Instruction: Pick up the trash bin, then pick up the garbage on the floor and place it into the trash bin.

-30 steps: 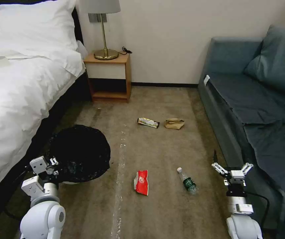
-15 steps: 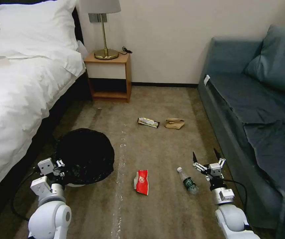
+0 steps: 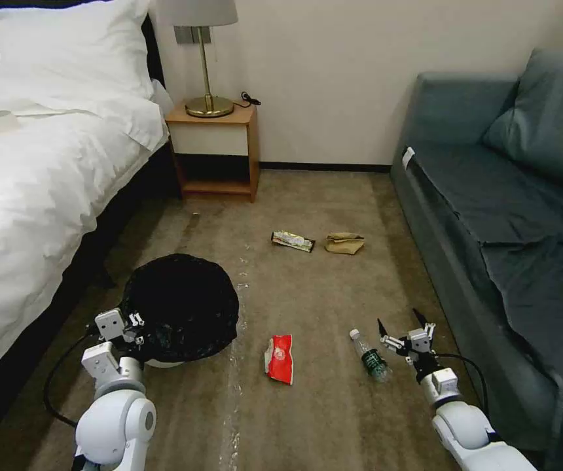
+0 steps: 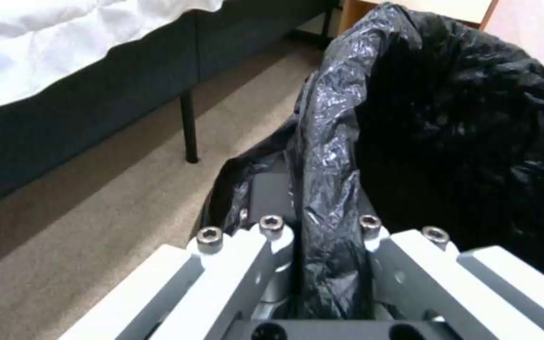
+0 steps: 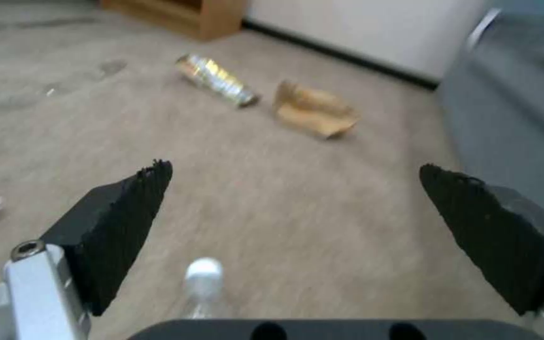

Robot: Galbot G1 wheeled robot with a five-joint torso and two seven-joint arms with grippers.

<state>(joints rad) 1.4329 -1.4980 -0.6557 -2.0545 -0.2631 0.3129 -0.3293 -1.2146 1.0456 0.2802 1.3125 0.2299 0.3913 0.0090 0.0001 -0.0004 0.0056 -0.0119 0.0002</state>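
The left gripper (image 3: 139, 329) is clamping the bag-covered rim of the trash bin (image 3: 183, 306), which is sitting left of the bottle (image 3: 370, 356). The right gripper (image 3: 402, 324) is hovering just right of the bottle, fingers spread wide.

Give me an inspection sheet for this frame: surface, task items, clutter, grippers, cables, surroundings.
Surface: carpet floor, pale streaks down the middle.
Job's things: trash bin, black-bagged, by the bed; bottle, red wrapper, brown paper bag and silvery-yellow wrapper all on the floor.
Clutter: nothing seen beyond the litter.
Grippers: left gripper shut on the bin's bagged rim; right gripper open, just beside the bottle, white cap between its fingers in the wrist view.
Cables: black cable loops at both arms.
Surroundings: bed, nightstand with lamp, sofa.
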